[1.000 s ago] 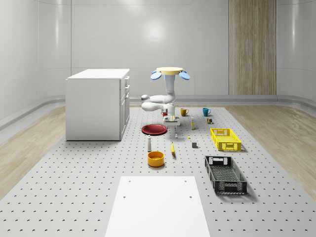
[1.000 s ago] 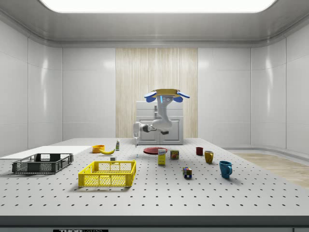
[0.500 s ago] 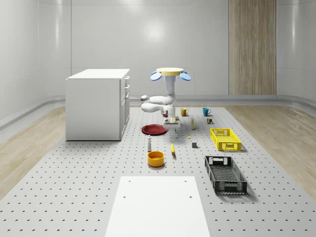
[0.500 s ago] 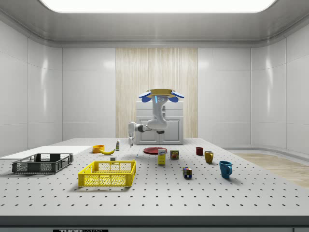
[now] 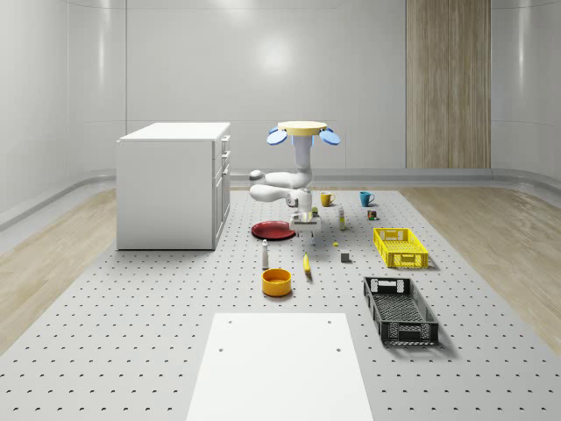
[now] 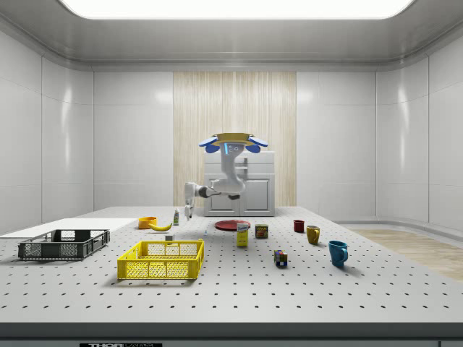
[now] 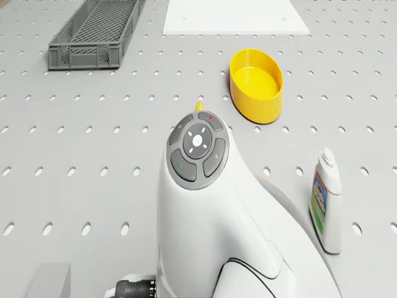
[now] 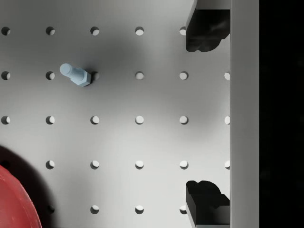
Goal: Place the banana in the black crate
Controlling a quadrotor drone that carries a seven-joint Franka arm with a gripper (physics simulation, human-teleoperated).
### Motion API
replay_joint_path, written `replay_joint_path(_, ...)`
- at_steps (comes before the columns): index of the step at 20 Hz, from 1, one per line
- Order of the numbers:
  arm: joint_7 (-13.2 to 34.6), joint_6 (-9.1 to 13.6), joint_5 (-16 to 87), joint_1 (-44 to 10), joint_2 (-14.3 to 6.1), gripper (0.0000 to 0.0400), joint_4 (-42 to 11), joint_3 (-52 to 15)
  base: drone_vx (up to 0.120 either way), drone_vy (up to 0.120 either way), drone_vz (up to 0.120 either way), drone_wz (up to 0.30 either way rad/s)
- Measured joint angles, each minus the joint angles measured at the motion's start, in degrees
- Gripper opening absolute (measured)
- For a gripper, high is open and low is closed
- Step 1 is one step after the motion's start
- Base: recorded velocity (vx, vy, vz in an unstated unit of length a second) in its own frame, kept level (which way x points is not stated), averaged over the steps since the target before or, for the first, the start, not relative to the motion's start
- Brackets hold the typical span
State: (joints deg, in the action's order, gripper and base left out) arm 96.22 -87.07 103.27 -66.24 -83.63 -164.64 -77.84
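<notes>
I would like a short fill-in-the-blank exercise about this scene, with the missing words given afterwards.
1. The banana lies on the table between the orange bowl and the ____ crate.
2. The drone hovers above the table, beside the white ____.
3. In the wrist view, the gripper has its jaws ____, with nothing between them.
4. The plate near the gripper is ____ in colour.

Missing words: yellow; cabinet; open; red
</notes>
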Motion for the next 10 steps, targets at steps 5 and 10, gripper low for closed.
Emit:
replay_joint_path(5, 0.10, -0.50, -0.22, -0.12, -0.53, 0.0400, 0.02, -0.09, 0.120, 0.000, 0.000, 0.000)
replay_joint_path(10, 0.19, -0.97, -0.43, -0.24, -1.03, 0.0400, 0.05, -0.17, 0.120, 0.000, 0.000, 0.000)
